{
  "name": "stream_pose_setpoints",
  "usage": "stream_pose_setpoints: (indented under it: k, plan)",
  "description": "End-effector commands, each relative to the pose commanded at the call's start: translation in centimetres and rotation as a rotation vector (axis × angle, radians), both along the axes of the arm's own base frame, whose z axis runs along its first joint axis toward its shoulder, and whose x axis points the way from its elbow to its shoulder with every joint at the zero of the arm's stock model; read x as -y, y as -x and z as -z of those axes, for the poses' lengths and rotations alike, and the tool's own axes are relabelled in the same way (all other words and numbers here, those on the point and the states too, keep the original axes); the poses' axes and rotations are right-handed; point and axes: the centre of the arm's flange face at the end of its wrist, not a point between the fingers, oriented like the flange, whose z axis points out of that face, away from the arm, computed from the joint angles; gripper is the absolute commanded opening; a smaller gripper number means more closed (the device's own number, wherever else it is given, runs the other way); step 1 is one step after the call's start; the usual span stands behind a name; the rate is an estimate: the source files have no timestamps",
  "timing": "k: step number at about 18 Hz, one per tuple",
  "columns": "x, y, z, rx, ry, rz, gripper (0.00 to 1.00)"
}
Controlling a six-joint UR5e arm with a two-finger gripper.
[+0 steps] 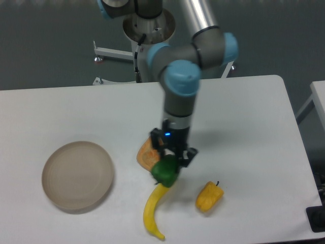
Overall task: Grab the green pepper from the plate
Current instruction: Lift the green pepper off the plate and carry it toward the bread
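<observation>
The green pepper (164, 173) is glossy and bright green, held in my gripper (170, 161), which is shut on it. It hangs over the table above the top end of the banana, well to the right of the plate. The round beige plate (77, 175) sits at the front left with nothing on it. My arm comes down from the upper middle and hides part of the orange wedge behind the pepper.
A yellow banana (154, 209) lies at the front centre, right under the pepper. An orange wedge-shaped piece (146, 154) lies just left of the gripper. A yellow-orange pepper (209, 197) lies to the right. The table's right edge is at the far right.
</observation>
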Motion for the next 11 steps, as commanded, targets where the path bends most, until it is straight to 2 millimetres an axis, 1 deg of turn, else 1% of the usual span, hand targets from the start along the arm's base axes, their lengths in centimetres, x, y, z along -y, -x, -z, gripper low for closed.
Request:
stream_pose_setpoints:
  k: [1, 3, 5, 11]
  plan:
    - [0.18, 0.48, 0.12, -0.007, 0.008, 0.008, 0.40]
    - [0.21, 0.80, 0.25, -0.027, 0.025, 0.005, 0.40]
    - [-0.04, 1.28, -0.09, -0.050, 0.032, 0.006, 0.40]
    - [0.03, 1.14, 0.22, -0.054, 0.040, 0.019, 0.40]
